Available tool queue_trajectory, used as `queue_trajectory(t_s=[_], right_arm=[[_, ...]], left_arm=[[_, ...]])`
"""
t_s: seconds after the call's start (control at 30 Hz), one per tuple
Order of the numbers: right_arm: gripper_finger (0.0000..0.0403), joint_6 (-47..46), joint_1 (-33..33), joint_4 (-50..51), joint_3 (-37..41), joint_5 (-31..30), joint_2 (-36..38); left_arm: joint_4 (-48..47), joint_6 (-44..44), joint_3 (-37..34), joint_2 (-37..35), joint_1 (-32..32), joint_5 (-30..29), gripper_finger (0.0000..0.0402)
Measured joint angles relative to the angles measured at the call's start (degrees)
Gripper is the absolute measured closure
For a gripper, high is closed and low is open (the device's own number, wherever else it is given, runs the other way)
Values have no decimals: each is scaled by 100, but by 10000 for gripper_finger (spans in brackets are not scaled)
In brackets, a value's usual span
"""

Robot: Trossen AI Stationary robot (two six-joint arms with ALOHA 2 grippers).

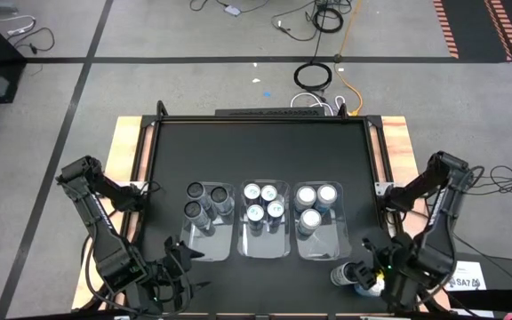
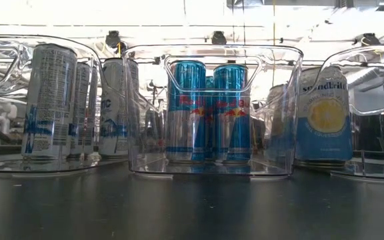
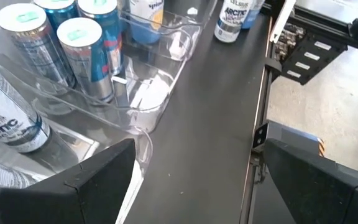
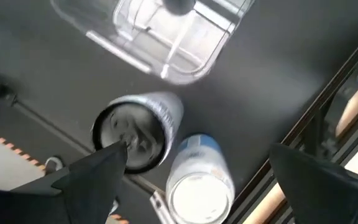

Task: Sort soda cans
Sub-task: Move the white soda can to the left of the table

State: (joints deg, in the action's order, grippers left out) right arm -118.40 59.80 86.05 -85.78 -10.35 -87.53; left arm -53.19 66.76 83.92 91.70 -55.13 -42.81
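Three clear bins stand side by side mid-table, and the soda cans stand upright in them. The left bin (image 1: 208, 242) holds three dark-topped grey cans (image 1: 204, 201). Several blue cans (image 1: 263, 203) are in the middle bin (image 1: 265, 244), and three silver-white cans (image 1: 314, 204) in the right bin (image 1: 320, 247). Two loose cans stand by the table's near right edge, one dark-topped (image 4: 135, 134) and one white-topped (image 4: 197, 186). My right gripper (image 4: 197, 152) hangs open above these two, pointing down. My left gripper (image 3: 194, 155) is open above the table, at the left bin's near corner (image 3: 143, 140).
The loose cans (image 1: 352, 277) stand close to the table's near edge and its right frame rail (image 4: 328, 118). Bare black table (image 1: 256, 151) stretches behind the bins to the far edge. The bins' clear walls (image 2: 209, 57) rise around the cans.
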Motion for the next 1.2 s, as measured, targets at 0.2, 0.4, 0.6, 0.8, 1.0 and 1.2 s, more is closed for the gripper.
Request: queue_trajectory(t_s=[0.2,0.4,0.6,0.8,1.0,1.2], right_arm=[[16,-119,164,-572,0,-401,-2],[16,-99,182,-702,0,-778,-77],[16,55,182,-782,0,-700,-451],[16,247,180,-969,0,-608,-800],[16,252,180,-1010,0,-607,-998],[17,391,148,-1011,0,-602,-1251]], left_arm=[[0,2,0,0,1,-120,37],[9,28,0,0,55,-122,37],[13,26,0,0,105,-122,37],[11,15,0,0,129,-122,37],[14,0,0,0,155,-121,37],[42,30,0,0,155,-118,37]])
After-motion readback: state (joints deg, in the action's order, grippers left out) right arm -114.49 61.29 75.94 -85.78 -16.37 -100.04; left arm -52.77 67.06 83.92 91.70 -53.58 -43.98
